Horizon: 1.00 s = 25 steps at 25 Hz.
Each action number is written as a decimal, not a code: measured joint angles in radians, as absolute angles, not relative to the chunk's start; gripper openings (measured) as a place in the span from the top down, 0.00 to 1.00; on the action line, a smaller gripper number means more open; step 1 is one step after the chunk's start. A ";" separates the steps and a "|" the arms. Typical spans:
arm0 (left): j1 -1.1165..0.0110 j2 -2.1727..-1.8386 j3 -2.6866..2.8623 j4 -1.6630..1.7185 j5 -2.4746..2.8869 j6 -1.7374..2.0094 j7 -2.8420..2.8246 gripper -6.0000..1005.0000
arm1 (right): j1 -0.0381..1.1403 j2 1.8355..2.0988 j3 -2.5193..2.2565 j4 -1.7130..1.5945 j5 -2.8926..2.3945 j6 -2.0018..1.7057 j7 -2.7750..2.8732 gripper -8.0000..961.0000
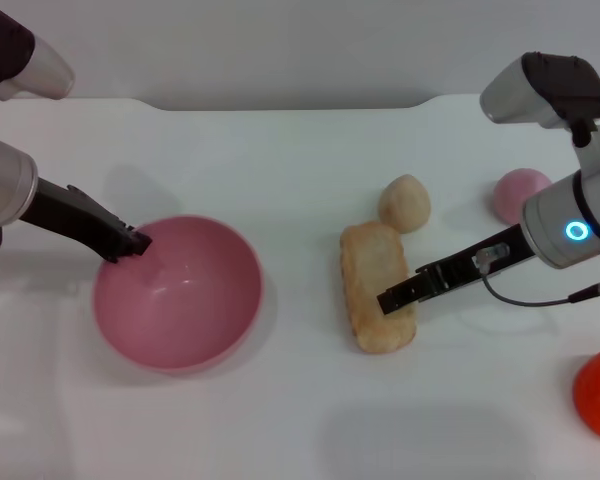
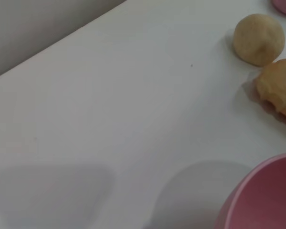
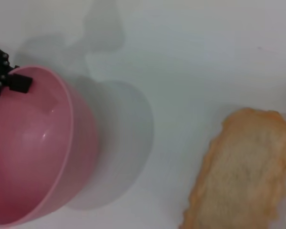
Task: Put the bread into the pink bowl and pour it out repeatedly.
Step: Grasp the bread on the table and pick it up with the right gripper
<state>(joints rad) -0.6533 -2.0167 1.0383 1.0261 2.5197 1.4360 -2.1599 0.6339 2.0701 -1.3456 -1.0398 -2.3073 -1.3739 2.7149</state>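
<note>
Pink bowl (image 1: 177,292) left of bread (image 1: 376,287); beige lump (image 1: 405,203) behind.

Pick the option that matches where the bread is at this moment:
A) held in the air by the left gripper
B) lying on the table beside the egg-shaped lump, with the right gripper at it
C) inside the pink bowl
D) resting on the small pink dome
B: the bread lies flat on the table next to the beige egg-shaped lump, the right gripper at its edge, while the pink bowl is empty with the left gripper at its rim.
</note>
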 joint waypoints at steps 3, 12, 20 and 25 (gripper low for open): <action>-0.653 -2.015 1.038 1.026 2.520 1.432 -2.159 0.94 | 0.626 2.069 -1.331 -1.048 -2.312 -1.392 2.725 0.51; -0.662 -2.014 1.038 1.026 2.520 1.423 -2.154 0.94 | 0.590 2.071 -1.275 -1.075 -2.325 -1.360 2.731 0.51; -0.663 -2.011 1.038 1.026 2.520 1.421 -2.154 0.94 | 0.582 2.074 -1.274 -1.038 -2.319 -1.310 2.733 0.52; -0.663 -2.009 1.038 1.026 2.520 1.422 -2.146 0.94 | 0.587 2.076 -1.282 -1.009 -2.315 -1.298 2.734 0.52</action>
